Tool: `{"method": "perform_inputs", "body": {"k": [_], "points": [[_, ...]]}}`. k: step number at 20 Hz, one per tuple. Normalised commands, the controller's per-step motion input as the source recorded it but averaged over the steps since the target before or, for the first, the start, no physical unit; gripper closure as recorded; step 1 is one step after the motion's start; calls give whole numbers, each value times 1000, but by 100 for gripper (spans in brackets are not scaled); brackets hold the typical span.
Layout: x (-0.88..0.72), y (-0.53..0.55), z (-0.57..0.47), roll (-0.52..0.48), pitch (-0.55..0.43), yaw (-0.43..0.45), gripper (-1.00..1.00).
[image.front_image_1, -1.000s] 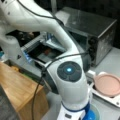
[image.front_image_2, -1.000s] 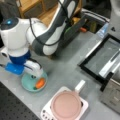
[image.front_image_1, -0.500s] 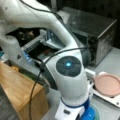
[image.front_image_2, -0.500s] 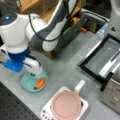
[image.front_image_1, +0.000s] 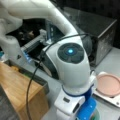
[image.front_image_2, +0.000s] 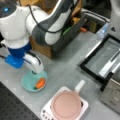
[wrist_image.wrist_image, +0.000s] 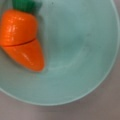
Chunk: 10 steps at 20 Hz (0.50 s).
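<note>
The grey table (image.front_image_2: 65, 75) carries everything, and it runs from the wooden box (image.front_image_2: 45, 50) at a front view's top down to the black perforated board (image.front_image_2: 12, 107) at the bottom left corner. The white arm (image.front_image_2: 47, 22) bends over the left part of the table. A silver-grey oven with an open door (image.front_image_2: 100, 60) stands at the right edge. A pink pan (image.front_image_2: 66, 105) sits on a white cooker (image.front_image_2: 47, 112) near the bottom edge. Left of it is the teal bowl (image.front_image_2: 26, 82). The gripper (image.front_image_2: 35, 71) hangs just over the bowl's upper rim; I cannot tell if its fingers are wide or narrow. The carrot (wrist_image.wrist_image: 21, 40) lies at the bowl's left side in the wrist view, long axis tilted, green top up, tip toward the bottom right.
</note>
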Motion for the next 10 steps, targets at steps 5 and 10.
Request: {"method": "perform_inputs", "body": {"k": [5,10], "points": [[-288,355,95,-104,81,-137,-100],[-538,485,94,-145,3,-65,-100]]}}
